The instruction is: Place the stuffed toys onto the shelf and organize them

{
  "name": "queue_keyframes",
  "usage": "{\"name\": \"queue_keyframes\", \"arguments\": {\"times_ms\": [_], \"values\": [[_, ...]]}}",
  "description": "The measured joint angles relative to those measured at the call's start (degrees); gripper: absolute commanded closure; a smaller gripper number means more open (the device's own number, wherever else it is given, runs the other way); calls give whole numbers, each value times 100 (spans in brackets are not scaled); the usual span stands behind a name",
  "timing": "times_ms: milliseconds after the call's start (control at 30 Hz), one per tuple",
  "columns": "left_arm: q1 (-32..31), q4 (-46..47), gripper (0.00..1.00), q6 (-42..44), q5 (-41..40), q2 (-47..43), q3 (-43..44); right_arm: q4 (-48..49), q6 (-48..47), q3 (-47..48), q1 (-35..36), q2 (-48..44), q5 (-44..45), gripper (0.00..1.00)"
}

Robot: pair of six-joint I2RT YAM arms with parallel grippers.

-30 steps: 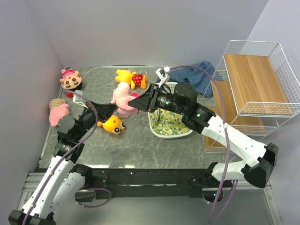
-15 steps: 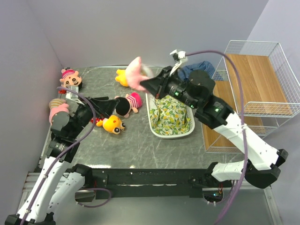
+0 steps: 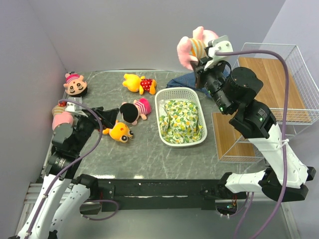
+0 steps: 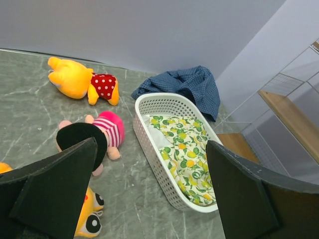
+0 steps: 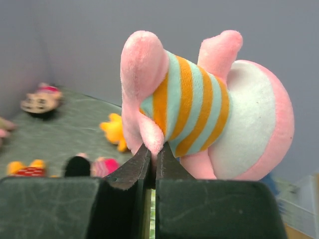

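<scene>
My right gripper is shut on a limb of a pink pig in an orange-striped shirt. It holds the pig high in the air, just left of the shelf's top tier. My left gripper hangs open and empty high over the table, where a pink-striped doll with black hair and an orange toy lie. A yellow bear in red lies at the back. Another doll and a pink plush lie at the far left.
A white slotted basket with a lemon-print cloth stands mid-table. Blue fabric lies behind it. The shelf's lower wooden tier reaches down to the table at the right. Grey walls close in on three sides.
My right gripper shut on the pig and swung it up and right toward the shelf. My left gripper opened, let the pig go and drew back left.
</scene>
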Motion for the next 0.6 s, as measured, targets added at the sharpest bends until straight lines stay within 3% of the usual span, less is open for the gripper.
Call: {"name": "queue_keyframes", "arguments": {"times_ms": [267,600], "values": [[0,-50,4,155,-46,-61,-13,46,-1718,-101,-195,131,1589,100],[0,-68,4,184,-46,-94,-37,-382,-2225,-98,-1377,326,2562,100]]}}
